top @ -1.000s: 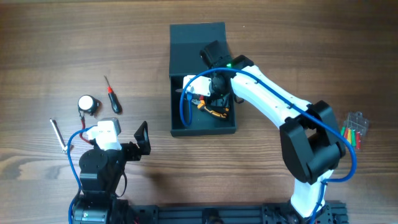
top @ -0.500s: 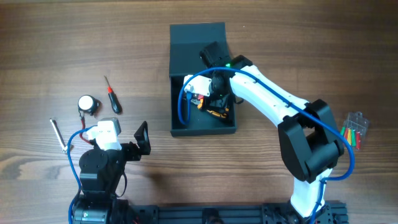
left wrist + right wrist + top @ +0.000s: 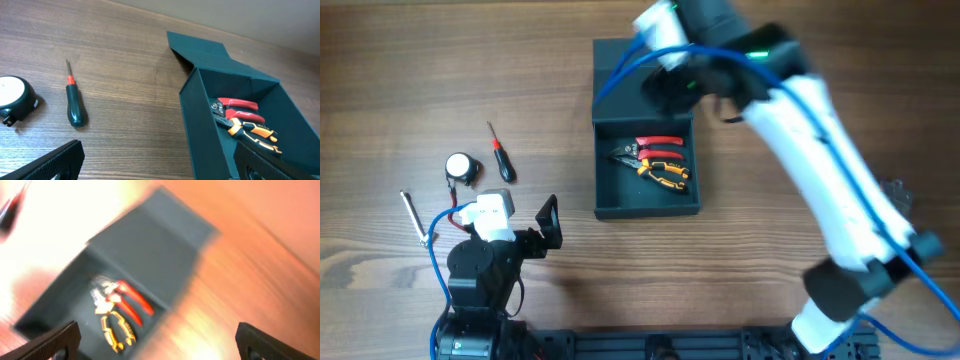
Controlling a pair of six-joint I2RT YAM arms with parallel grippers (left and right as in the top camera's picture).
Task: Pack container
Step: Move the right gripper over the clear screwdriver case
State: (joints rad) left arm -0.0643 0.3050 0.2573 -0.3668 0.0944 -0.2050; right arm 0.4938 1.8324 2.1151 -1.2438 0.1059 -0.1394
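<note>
The dark teal container [image 3: 607,170] stands mid-table with its flap lid [image 3: 630,62] folded back. Inside lie red-handled pliers [image 3: 657,147] and orange-and-black pliers [image 3: 667,176], both also seen in the left wrist view [image 3: 239,104] [image 3: 252,131]. My right gripper [image 3: 670,88] hangs high above the lid, blurred and open, holding nothing; its wrist view looks down on the container [image 3: 65,307] and the pliers [image 3: 116,327]. My left gripper [image 3: 548,222] rests open near the table's front left, with the container's wall [image 3: 200,125] close to its right finger.
Left of the container lie a red-and-black screwdriver [image 3: 500,155], a round tape measure [image 3: 462,168] and a thin metal key [image 3: 415,218]. A clear case of coloured bits [image 3: 898,192] sits at the right, partly behind the right arm.
The right gripper opened, left the orange-and-black pliers in the container, and lifted up and back over the lid. The left arm has not moved.
</note>
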